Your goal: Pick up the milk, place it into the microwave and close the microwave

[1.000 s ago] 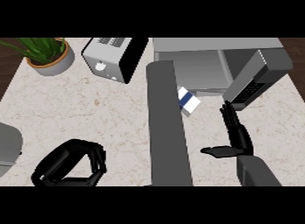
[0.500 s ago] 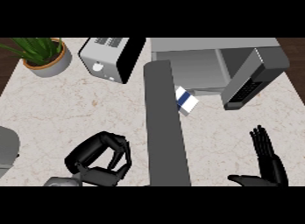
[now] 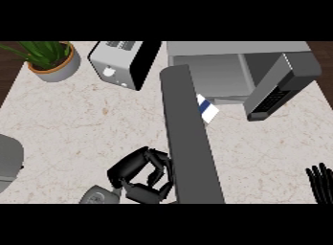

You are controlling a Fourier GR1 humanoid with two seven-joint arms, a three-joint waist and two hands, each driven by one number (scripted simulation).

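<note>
Pale marble desk (image 3: 84,124); potted plant (image 3: 50,58) and toaster (image 3: 120,62) upper left. Milk (image 3: 206,108) at open microwave (image 3: 226,72) mouth, behind door (image 3: 189,139). Left hand (image 3: 142,173) curled, empty, beside door. Right hand (image 3: 327,184) lower right, fingers straight.

The robot's black left hand (image 3: 142,174) sits low at centre-left, its fingers curled inward around nothing, with a short stretch of grey forearm (image 3: 97,196) showing beneath it. At the lower right edge, only the straight, upright fingertips of the black right hand (image 3: 325,183) show.
</note>
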